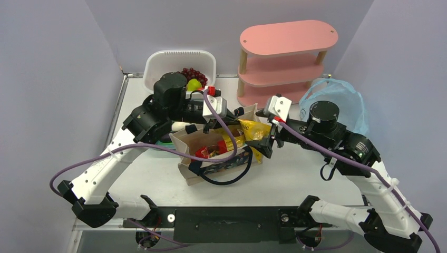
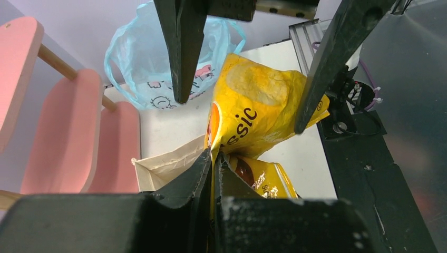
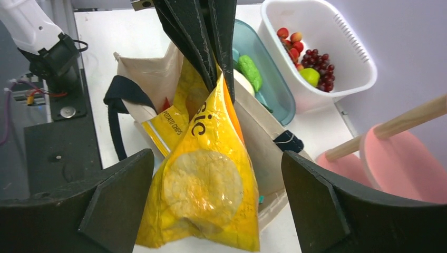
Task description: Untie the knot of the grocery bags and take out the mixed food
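One yellow chip packet [image 3: 203,195] was at the mouth of the beige tote [image 3: 150,79] on the desk [image 1: 295,176], one edge pinched in the closed left end effector [image 3: 219,79], while the right end effector [image 3: 217,168] stood wide open around its other end.

A yellow packet [image 1: 253,129] above canvas tote [image 1: 196,141]
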`<state>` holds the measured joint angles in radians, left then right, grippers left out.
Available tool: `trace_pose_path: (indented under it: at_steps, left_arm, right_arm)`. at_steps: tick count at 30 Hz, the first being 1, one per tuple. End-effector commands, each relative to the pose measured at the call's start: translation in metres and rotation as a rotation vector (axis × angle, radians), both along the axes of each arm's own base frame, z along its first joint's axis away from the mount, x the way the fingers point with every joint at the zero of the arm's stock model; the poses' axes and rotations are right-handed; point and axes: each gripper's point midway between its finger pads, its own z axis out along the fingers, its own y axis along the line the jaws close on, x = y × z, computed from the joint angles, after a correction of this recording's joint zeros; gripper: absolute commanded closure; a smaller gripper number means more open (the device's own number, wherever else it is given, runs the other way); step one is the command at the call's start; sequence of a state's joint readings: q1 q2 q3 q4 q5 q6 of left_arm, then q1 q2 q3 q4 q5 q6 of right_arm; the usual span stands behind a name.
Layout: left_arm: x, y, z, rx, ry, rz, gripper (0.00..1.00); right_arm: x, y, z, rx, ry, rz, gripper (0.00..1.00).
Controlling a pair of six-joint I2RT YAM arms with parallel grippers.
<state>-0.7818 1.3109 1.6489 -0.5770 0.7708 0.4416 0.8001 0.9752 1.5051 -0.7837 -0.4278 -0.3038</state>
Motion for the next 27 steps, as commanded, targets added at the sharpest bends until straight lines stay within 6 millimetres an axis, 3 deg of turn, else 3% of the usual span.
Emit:
trace_pose_path:
  at_steps: [1, 4, 6, 8, 9, 10, 12, 13, 16, 19, 20, 24, 27]
  left_arm:
    - [-0.005, 0.004, 0.043, -0.122, -0.093, -0.007, 1.0]
    - [-0.012, 0.01, 0.057, -0.173, -0.106, -0.017, 1.0]
    - [-0.016, 0.014, 0.063, -0.195, -0.111, -0.029, 1.0]
    - [-0.021, 0.015, 0.064, -0.195, -0.109, -0.045, 1.0]
    - [-0.023, 0.016, 0.063, -0.189, -0.103, -0.053, 1.0]
    - [-0.023, 0.016, 0.062, -0.185, -0.101, -0.055, 1.0]
    - [-0.023, 0.015, 0.059, -0.18, -0.094, -0.055, 1.0]
    - [-0.021, 0.015, 0.059, -0.179, -0.09, -0.049, 1.0]
    - [-0.011, 0.016, 0.055, -0.168, -0.041, -0.006, 0.96]
    - [0.008, 0.022, 0.051, -0.166, 0.035, 0.081, 0.66]
    - [0.021, 0.028, 0.054, -0.183, 0.037, 0.132, 0.63]
    - [0.057, 0.048, 0.058, -0.229, 0.081, 0.285, 0.58]
    - [0.075, 0.06, 0.06, -0.252, 0.085, 0.368, 0.57]
  right_arm:
    - [-0.001, 0.015, 0.001, 0.047, 0.07, 0.025, 0.13]
    - [0.012, 0.004, -0.009, 0.032, 0.077, -0.022, 0.15]
    - [0.02, -0.004, -0.015, 0.044, 0.112, -0.039, 0.22]
    - [0.026, -0.008, -0.011, 0.067, 0.127, -0.05, 0.37]
    - [0.027, -0.008, -0.006, 0.083, 0.118, -0.043, 0.5]
    - [0.026, -0.007, 0.001, 0.1, 0.113, -0.038, 0.56]
    - [0.023, -0.004, 0.014, 0.134, 0.093, -0.012, 0.79]
    - [0.022, -0.003, 0.021, 0.157, 0.077, -0.007, 0.96]
    - [0.022, -0.007, 0.034, 0.183, 0.033, -0.024, 1.0]
    - [0.026, -0.022, 0.04, 0.176, -0.03, -0.093, 1.0]
    - [0.028, -0.026, 0.039, 0.168, -0.038, -0.115, 1.0]
    - [0.05, -0.062, 0.042, 0.142, -0.122, -0.316, 1.0]
    - [0.076, -0.106, 0.042, 0.077, -0.229, -0.569, 1.0]
